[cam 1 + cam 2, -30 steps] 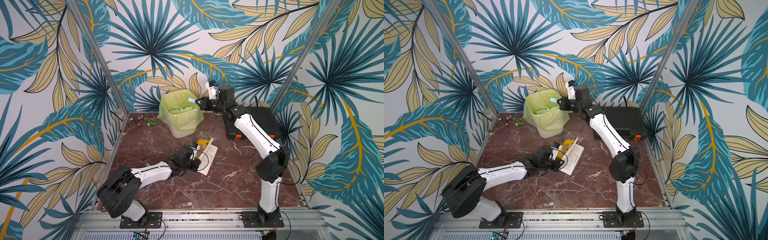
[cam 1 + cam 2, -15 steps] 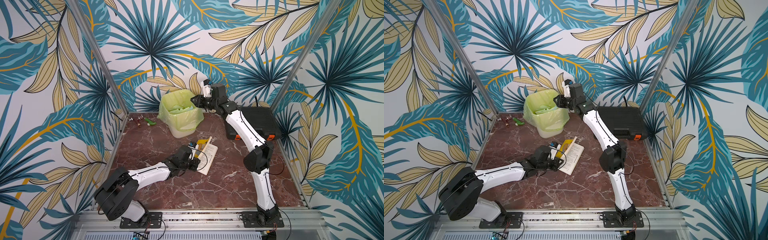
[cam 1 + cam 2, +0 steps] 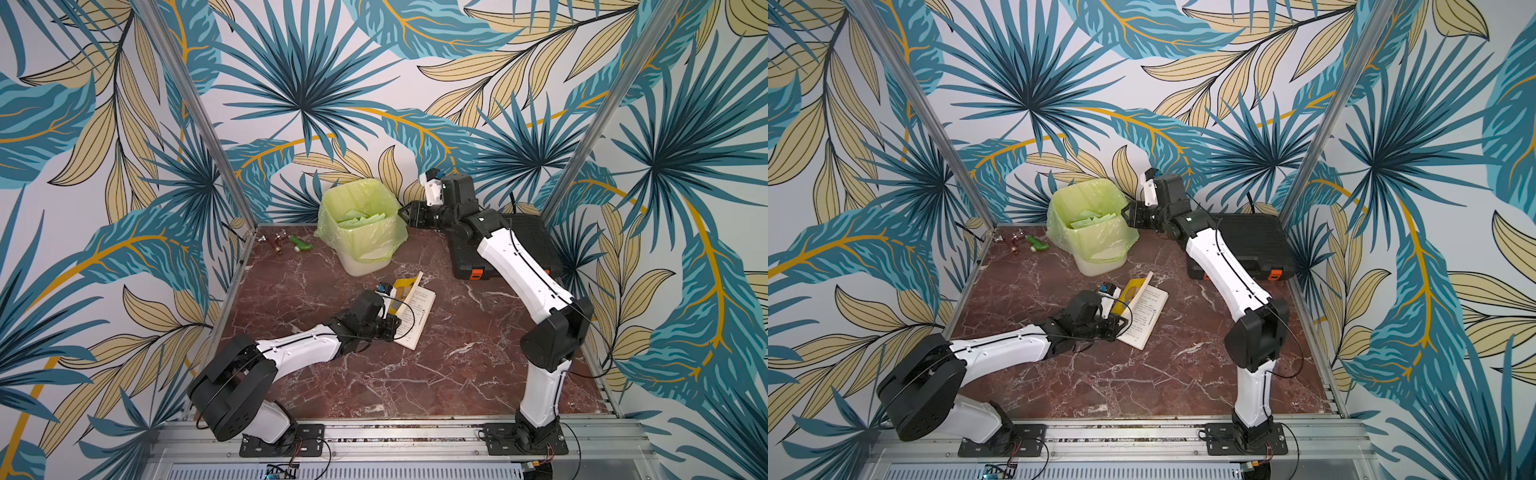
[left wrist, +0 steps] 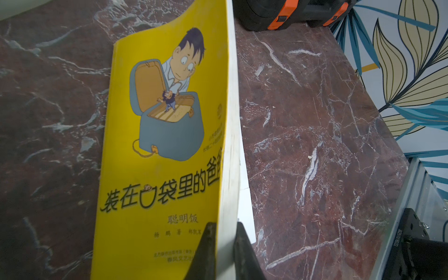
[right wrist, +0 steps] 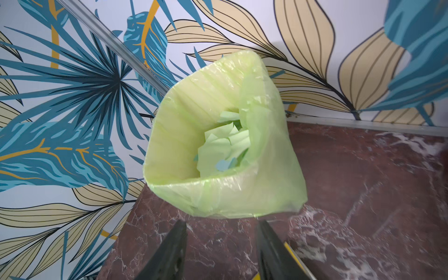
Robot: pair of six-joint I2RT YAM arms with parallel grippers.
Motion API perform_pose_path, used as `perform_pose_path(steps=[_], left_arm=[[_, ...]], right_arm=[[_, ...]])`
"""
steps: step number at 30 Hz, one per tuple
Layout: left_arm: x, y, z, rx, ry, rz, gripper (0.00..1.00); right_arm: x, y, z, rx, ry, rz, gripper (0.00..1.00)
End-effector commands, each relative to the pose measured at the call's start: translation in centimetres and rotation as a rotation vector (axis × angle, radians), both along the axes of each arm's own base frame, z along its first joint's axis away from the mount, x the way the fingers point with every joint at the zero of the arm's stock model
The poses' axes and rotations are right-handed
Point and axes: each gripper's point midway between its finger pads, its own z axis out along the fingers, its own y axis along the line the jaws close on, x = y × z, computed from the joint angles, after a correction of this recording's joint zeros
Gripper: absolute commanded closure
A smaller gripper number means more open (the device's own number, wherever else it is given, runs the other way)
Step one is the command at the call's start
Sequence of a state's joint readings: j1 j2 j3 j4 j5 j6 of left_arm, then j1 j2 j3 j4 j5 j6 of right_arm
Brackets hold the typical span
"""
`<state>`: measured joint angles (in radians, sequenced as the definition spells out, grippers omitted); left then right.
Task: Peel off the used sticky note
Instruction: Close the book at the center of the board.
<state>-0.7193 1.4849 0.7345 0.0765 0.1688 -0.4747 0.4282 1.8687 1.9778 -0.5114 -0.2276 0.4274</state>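
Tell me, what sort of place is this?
Probably a robot test booth: a left arm and right arm bolted to a metal rail, leaf-print panels boxing in a marble-look tabletop, and props like a book and lined bin.

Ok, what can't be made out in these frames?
- Book: any note on its pages; too small in both top views, behind the cover in the left wrist view.
- Small items by the back wall: too small to identify.
- Notes in the bin: writing unreadable.

This is a robotics lab test cell: leaf-print panels (image 3: 299, 83) between aluminium posts (image 3: 201, 120) box in a marble-patterned desk (image 3: 415, 374), with two robot arms (image 3: 299, 351) bolted to a metal rail (image 3: 395, 434) along its front edge.
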Motion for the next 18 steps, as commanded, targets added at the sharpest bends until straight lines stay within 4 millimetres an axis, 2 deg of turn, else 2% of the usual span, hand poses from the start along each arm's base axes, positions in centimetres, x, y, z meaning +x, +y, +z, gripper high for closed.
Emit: perform_pose_path(steps=[1, 9, 18], left_arm=[[-0.2, -0.8, -0.1, -0.054, 0.039, 0.017, 1.0], [0.0, -2.1, -2.3, 0.014, 0.091, 0.1, 1.0], [0.5, -3.5, -3.1, 0.034, 0.097, 0.165, 1.0]], right_arm=[[-1.0, -3.5, -0.4, -0.012, -0.005, -0.094, 0.48], [-5.8, -10.1, -5.1, -0.071, 0.062, -0.221, 0.43], [-9.7, -15.1, -10.6, -0.128, 0.107, -0.342, 0.36]])
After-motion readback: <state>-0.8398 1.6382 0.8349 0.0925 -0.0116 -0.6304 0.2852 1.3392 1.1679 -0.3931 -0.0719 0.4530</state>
